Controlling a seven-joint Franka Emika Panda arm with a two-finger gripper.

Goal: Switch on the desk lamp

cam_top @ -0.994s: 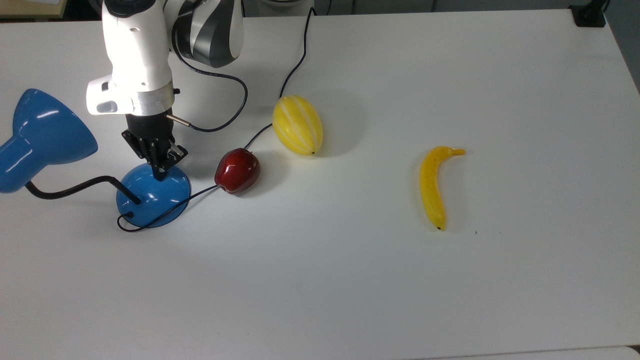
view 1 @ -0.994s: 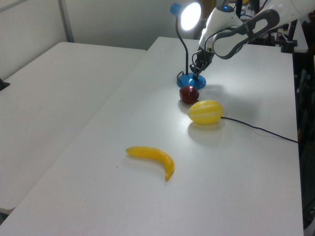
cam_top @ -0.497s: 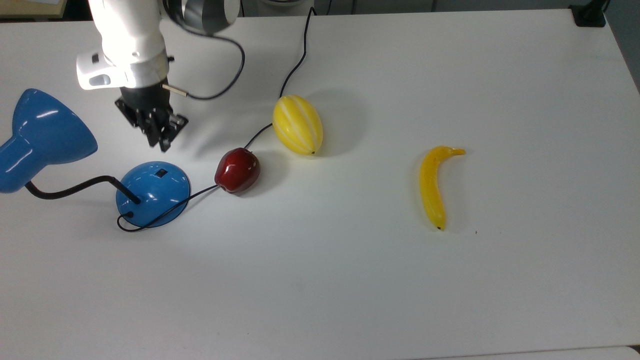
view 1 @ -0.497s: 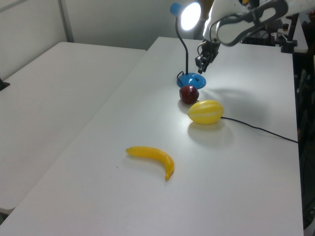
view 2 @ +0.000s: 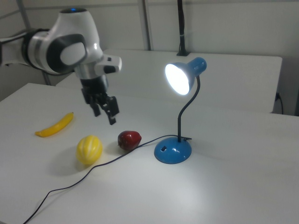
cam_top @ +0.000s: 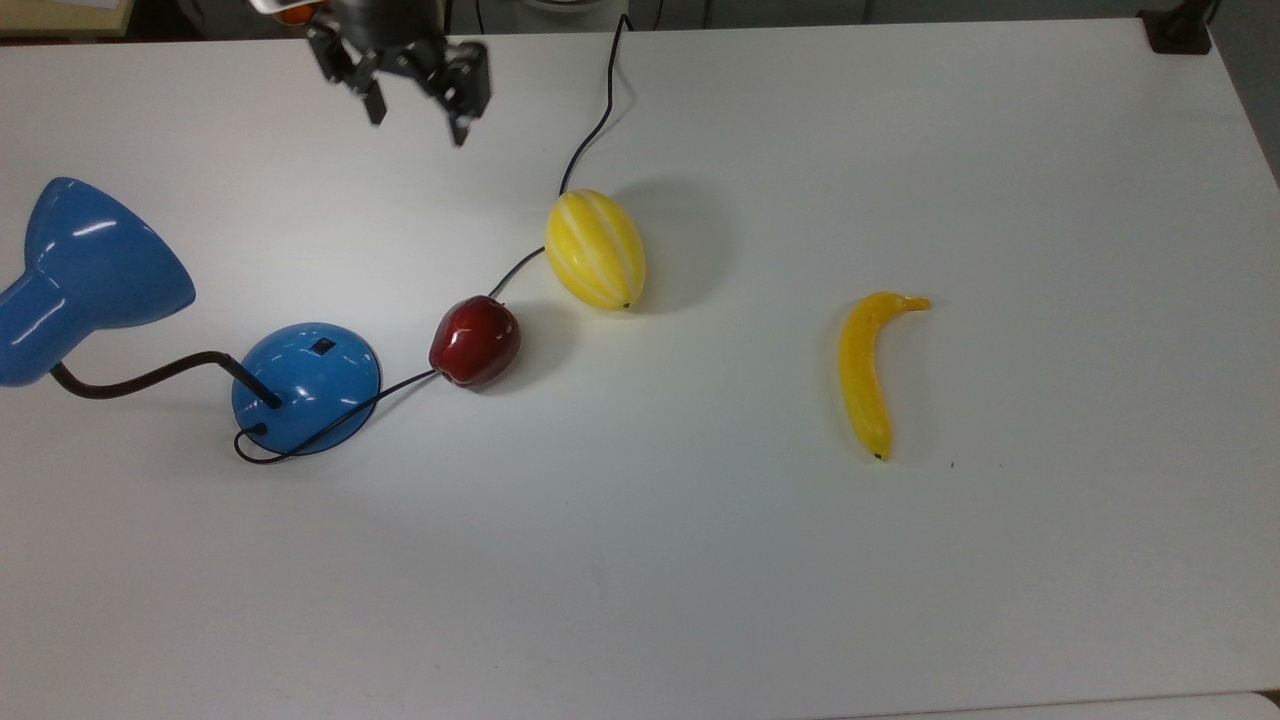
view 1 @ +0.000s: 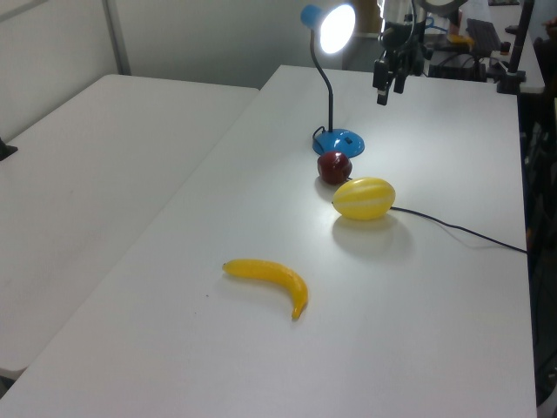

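The blue desk lamp stands at the top view's left, with its domed base (cam_top: 306, 385) on the table and its cone shade (cam_top: 85, 270) at the left edge. Its bulb glows bright in the left view (view 1: 338, 28) and the right view (view 2: 177, 77). A small black switch (cam_top: 322, 346) sits uncovered on the base. A black gooseneck (cam_top: 140, 380) joins base and shade. My gripper (cam_top: 415, 105) hangs open and empty in the air, well beyond the base toward the table's far edge, also seen from the sides (view 1: 389, 87) (view 2: 105, 116).
A red apple (cam_top: 475, 340) lies just right of the lamp base, touching the black cord (cam_top: 590, 130). A yellow striped melon (cam_top: 595, 250) sits beyond it and a banana (cam_top: 865, 375) further right. The white table (cam_top: 700, 580) stretches wide toward the near edge.
My gripper lifted off the lamp base, where its tips pressed at the switch, and moved up and away to the top view's top edge. Its fingers spread apart. The lamp stays lit.
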